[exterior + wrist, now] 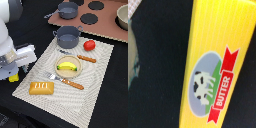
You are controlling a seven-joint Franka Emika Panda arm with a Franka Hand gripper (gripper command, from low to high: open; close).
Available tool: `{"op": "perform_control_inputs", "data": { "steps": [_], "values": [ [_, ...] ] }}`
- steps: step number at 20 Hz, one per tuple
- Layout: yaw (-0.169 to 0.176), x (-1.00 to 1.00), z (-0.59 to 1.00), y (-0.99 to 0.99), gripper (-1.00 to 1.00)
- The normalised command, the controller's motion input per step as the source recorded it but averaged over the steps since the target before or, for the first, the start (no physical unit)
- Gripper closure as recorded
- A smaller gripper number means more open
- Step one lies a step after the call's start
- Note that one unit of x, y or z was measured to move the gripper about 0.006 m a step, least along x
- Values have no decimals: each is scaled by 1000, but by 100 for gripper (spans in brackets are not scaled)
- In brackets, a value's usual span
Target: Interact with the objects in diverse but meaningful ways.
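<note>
- Evidently the gripper (14, 75) hung low at the exterior view's left, just off the mat's (95, 75) edge, right above the packet (13, 77); only a sliver of yellow showed under it there.
- Its jaws were spread.
- The step in hand looked like an approach to the packet, or a grasp of it; contact could not be judged from either picture.
- The next move, as I judged it, called for centring on the packet's narrow width, closing across it, then lifting straight up before carrying it toward the mat.
- The wrist view alone showed the packet (218, 60) close up: yellow, lying on the black table (158, 75), with a cow in an oval and a red ribbon reading BUTTER.
- The exterior view alone showed the rest: the bread (41, 88) nearest on the mat, the fork (65, 81) beyond it, the banana (67, 66) in a bowl (67, 73), the knife (84, 58), the tomato (89, 45).
- One pot (67, 36) stood at the mat's far edge; the other pot (68, 9) sat on the stove board (107, 27) behind.
</note>
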Motion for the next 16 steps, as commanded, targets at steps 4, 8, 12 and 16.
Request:
{"op": "perform_control_inputs", "data": {
  "steps": [4,8,12,16],
  "values": [
    [13,-471,-339,0,-100],
    [0,-420,-285,1,100],
    [0,-309,-116,17,100],
    [0,-259,-88,7,100]
  ]
}}
